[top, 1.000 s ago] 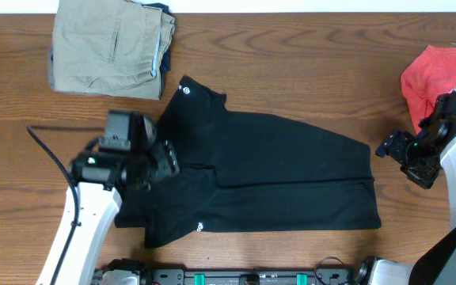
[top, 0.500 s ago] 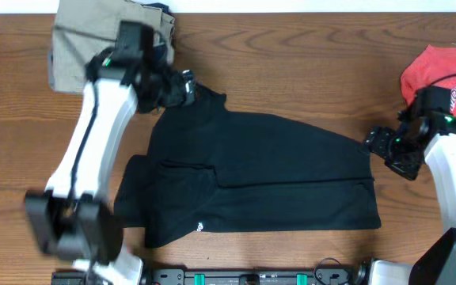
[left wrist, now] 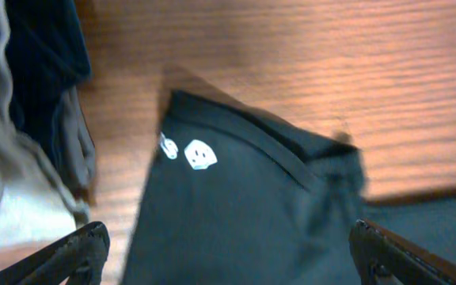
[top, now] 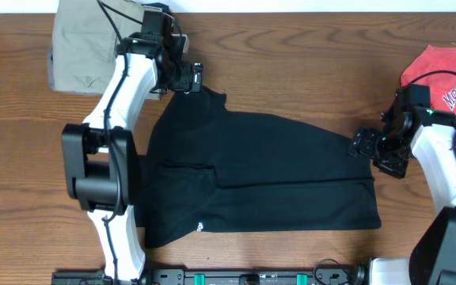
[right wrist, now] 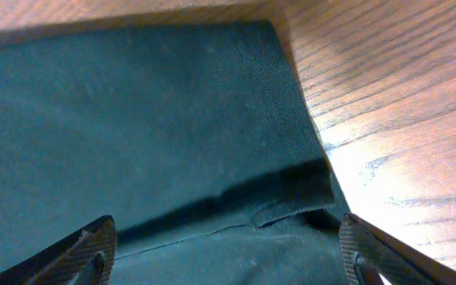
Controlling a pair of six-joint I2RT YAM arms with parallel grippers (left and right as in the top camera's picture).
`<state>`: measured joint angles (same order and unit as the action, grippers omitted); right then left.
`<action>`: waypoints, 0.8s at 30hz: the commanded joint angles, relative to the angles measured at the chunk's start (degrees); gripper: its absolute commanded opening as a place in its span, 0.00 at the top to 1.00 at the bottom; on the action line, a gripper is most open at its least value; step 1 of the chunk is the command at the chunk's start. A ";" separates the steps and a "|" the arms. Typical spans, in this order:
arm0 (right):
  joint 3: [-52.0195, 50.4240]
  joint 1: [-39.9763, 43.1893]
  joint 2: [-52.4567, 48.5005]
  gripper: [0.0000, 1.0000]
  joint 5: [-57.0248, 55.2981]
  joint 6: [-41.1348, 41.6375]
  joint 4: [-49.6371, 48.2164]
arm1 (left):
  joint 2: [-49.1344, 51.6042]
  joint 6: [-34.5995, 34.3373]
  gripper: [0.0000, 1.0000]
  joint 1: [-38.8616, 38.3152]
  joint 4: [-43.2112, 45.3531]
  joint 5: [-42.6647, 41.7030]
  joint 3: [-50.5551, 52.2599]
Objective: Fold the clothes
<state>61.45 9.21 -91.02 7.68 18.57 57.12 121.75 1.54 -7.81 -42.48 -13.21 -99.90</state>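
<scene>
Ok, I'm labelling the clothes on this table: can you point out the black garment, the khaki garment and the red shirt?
black garment (top: 275, 170), overhead view, middle of its body.
khaki garment (top: 77, 47), overhead view, its folded upper face.
red shirt (top: 434, 63), overhead view, plain red left part.

A black garment (top: 267, 170) is spread flat across the middle of the table (top: 307, 71), its left part folded over in layers. Small white marks (left wrist: 188, 152) are seen near its upper left corner, another (top: 199, 227) near the lower edge. Khaki trousers (top: 85, 47) are laid folded at the far left, a dark garment (left wrist: 42, 63) tucked beneath. A red shirt (top: 438, 71) with white lettering is bunched at the right edge.
</scene>
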 commanded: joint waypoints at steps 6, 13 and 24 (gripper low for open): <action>0.63 -1.01 -5.68 0.15 -0.35 -0.79 -0.24 | 5.25 1.44 0.02 -0.15 5.42 2.08 -1.16; 0.63 -1.03 -6.80 0.20 -0.33 -0.17 -0.35 | 8.66 1.49 0.02 -0.31 5.92 2.12 -1.16; 0.63 -1.03 -6.80 0.20 -0.33 -0.17 -0.13 | 11.26 1.88 0.05 -0.31 6.36 2.16 -0.79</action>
<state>61.45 9.06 -97.60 7.68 18.61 56.95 130.98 2.85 -8.14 -35.92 -11.38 -100.38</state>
